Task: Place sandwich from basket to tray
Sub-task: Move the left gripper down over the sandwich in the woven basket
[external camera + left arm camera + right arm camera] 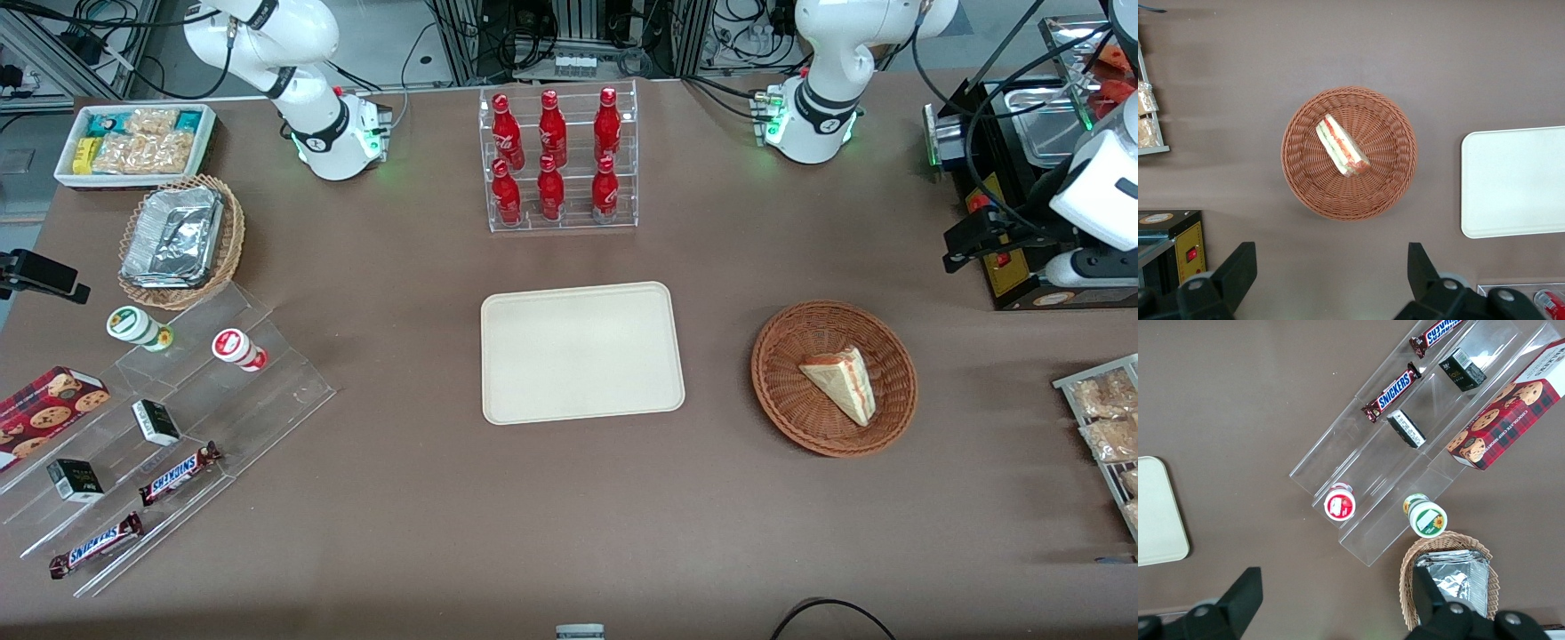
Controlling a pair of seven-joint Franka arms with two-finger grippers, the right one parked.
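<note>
step: approach | gripper [1327, 280] spread wide, empty, high above the surface | sandwich [841, 382] lies in basket [782, 391], tip toward 10 o'clock in front view | tray [582, 352] bare | advice: descend centred, pinch across bread faces, clear rim

From the front view we look steeply down on the whole brown table [373, 498], facing both arm bases, far enough off to take in every item.

From the left wrist view we look straight down from high above, the gripper [1331, 283] framing the edge, its fingers [1238, 270] spread wide. It shares with the front view the basket [1349, 153], the sandwich [1341, 145] and one end of the tray [1511, 181].

From the right wrist view we look straight down on the parked arm's end, sharing with the front view the Snickers bars [1397, 391], cookie box [1508, 420] and foil trays [1455, 577].
</note>
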